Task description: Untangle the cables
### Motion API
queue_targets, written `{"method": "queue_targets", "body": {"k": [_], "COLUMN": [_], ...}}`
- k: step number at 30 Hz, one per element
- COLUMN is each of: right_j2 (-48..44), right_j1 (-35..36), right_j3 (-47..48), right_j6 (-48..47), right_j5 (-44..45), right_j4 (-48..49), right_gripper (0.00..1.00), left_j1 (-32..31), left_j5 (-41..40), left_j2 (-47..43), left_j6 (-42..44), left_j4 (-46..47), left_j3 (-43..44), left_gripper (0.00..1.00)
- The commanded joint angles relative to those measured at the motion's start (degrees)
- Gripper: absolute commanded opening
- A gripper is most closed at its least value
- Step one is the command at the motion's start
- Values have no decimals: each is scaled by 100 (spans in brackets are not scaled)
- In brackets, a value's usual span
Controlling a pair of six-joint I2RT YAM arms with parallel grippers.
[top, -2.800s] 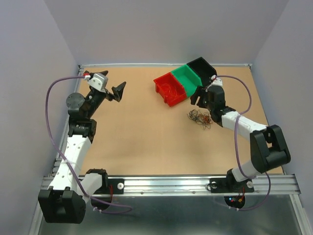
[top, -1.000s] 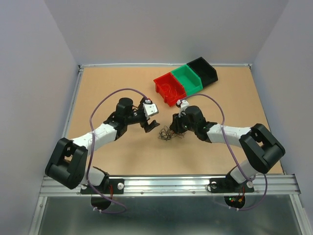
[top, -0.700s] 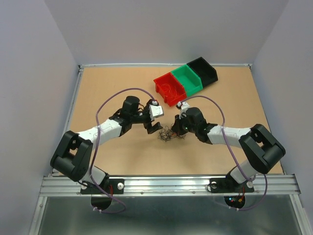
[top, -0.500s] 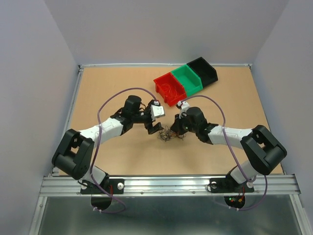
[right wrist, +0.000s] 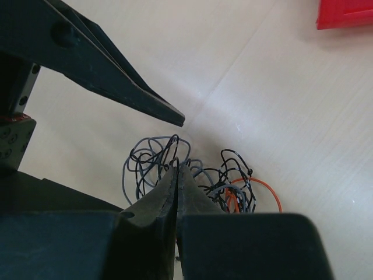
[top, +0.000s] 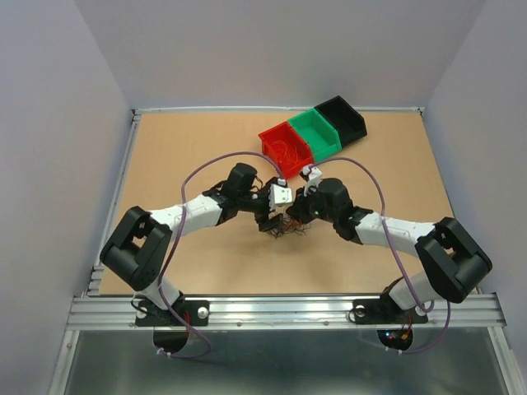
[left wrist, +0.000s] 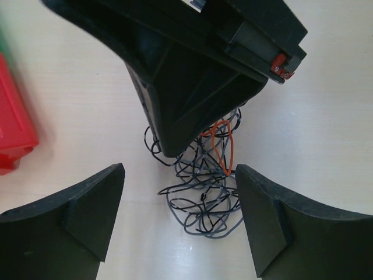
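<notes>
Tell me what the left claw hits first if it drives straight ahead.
The left claw would probably meet the cables first; the right claw pinching them sits just beyond.

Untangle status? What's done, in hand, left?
Done: little; thin wire seems to lie in the red bin. In hand: right gripper shut on a strand of the cables, left gripper open astride them. Left: most of it; red-orange, black and grey strands sit knotted in one clump.

Tan table (top: 189, 148), cables (top: 286, 230), three bins (top: 327, 148)
</notes>
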Motion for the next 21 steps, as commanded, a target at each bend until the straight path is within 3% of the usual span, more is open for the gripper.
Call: {"method": "queue_targets", "body": {"k": [1,5,7,11,14,15,18,19,21], "right_j2": [-273,-379,-405,-458,-537,-555,-633,-643,-730], "right_j1": [45,45,45,45,54,54,45,45,36], "right_j3": [-201,-254,-280,-350,-403,-447,-500,-517,-570], "right_j6": [82,117,152,231,310,346,425,434,460], "right_j5": [361,378,554,826,1072,1308,1949,2047,2206], "right_j4": [231,248,240,240,231,213,169,152,169], "right_gripper": [0,0,1,1,1,1,0,0,1], "left_j1": [-205,-293,-311,-389,-460,-469,-460,-443,-407], "left_j5": [-209,-473,-605,-790,-896,-887,-887,-895,-904], "left_j2": [239,791,942,1390,1644,1672,1594,1541,1409], "left_j6": [57,-84,-154,-269,-295,-304,-277,-295,-295], "left_j4": [-207,-523,-629,-909,-1102,-1182,-1165,-1130,-1051], "left_j3": [400,917,1068,1490,1727,1763,1711,1667,1553], "left_gripper": [87,82,74,67,45,31,8,2,0]}}
